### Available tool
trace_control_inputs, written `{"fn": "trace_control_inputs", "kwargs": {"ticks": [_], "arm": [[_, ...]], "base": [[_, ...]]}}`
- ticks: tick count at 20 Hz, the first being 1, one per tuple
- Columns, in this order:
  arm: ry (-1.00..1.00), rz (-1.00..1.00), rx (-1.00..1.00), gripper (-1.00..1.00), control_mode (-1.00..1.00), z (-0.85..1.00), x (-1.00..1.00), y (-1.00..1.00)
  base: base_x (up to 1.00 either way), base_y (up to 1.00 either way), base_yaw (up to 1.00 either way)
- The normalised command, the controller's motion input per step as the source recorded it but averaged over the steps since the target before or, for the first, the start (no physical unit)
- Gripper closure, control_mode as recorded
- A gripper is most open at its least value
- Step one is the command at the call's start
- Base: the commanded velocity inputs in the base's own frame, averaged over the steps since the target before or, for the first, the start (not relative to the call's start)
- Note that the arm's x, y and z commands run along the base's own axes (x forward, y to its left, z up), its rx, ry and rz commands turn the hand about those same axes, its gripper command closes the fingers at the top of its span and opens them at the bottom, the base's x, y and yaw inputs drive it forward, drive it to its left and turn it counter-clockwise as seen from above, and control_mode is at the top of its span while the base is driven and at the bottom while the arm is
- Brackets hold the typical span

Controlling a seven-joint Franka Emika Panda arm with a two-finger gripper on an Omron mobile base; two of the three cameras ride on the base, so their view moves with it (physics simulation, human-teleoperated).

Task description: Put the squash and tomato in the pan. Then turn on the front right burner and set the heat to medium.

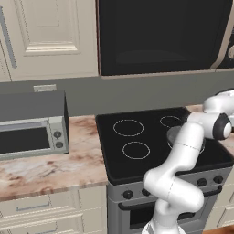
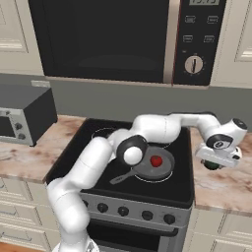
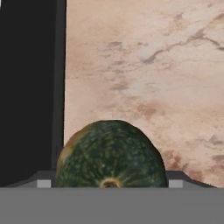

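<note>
Counter (image 3: 144,65): squash (image 3: 111,153) partly cut off

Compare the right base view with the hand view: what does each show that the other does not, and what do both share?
Right base view alone: the tomato lying in the pan on the stove, the microwave above and the toaster oven at left.

Hand view alone: the squash's ribbed, speckled skin close up, sitting between the finger tips.

Both: the squash, half hidden under the gripper in the base view, the marbled counter and the stove's black edge.

Squash (image 3: 110,154) between end effector (image 3: 109,183) fingertips, seemingly gripped, above counter (image 3: 153,65).
</note>
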Motion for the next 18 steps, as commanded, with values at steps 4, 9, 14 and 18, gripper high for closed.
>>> {"fn": "trace_control_inputs", "kwargs": {"ticks": [4, 9, 14, 18], "arm": [[0.0, 0.1, 0.0, 1.0, -1.0, 0.31, -0.65, 0.43], [-0.05, 0.11, 0.0, 1.0, -1.0, 0.01, -0.65, 0.92], [-0.09, 0.1, -0.01, 1.0, -1.0, 0.19, -0.57, 0.94], [-0.04, 0.08, -0.05, 1.0, -1.0, 0.46, -0.45, 0.56]], "base": [[0.0, 0.0, 0.0], [0.0, 0.0, 0.0], [0.0, 0.0, 0.0], [0.0, 0.0, 0.0]]}}
